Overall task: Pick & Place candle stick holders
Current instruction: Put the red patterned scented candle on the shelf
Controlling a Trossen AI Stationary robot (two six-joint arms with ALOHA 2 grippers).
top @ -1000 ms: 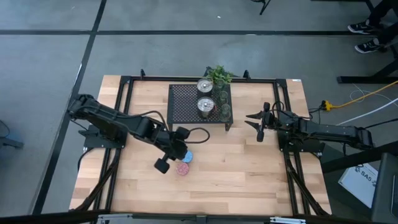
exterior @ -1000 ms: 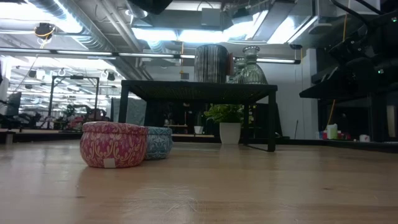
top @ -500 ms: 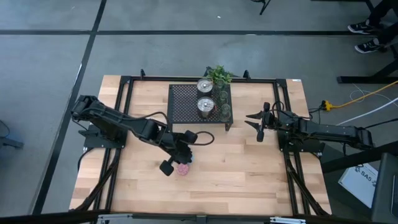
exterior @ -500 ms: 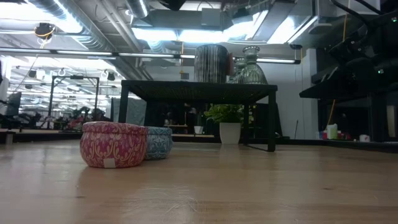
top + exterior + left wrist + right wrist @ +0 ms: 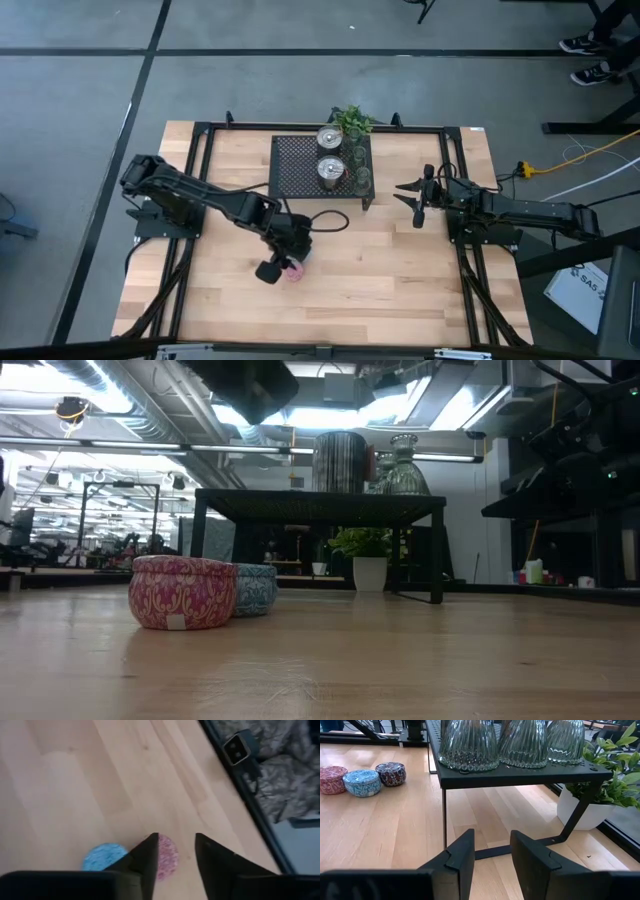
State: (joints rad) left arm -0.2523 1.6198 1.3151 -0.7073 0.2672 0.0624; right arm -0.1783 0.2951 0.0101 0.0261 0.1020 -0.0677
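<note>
High view: a pale wood-plank table (image 5: 390, 290) in a black frame fills the centre. Near its upper middle stands a black mesh rack (image 5: 300, 165), carrying two shiny silver candle holders (image 5: 331, 171) one above the other and glassy green cups (image 5: 360, 170) along its right edge. A small green plant (image 5: 351, 121) sits just above the rack. The left gripper (image 5: 293, 262) hangs over the pink holder (image 5: 293, 270) at centre-left; the blue one is hidden beneath the arm. The right gripper (image 5: 417, 203) waits at right of the rack, fingers a little apart and holding nothing.

Low view: the round pink holder (image 5: 183, 592), with a patterned wall and a small white label whose writing is unreadable, stands at left on the wood, the blue holder (image 5: 256, 589) touching or just behind it. The rack (image 5: 320, 506) spans the centre, a ribbed silver holder (image 5: 339, 461) and ribbed glass cups (image 5: 404, 466) on top, the potted plant (image 5: 367, 552) behind.

Left wrist view: two dark fingers (image 5: 150, 855) stand slightly parted, gripping nothing, above the glittery pink disc (image 5: 167, 857), the glittery blue disc (image 5: 103, 857) beside it.

Right wrist view: three fluted glass cups (image 5: 470, 744) sit on the rack's perforated top (image 5: 530, 772); pink (image 5: 332, 779), blue (image 5: 362, 782) and purple (image 5: 391, 773) tins sit in a row at upper left.
</note>
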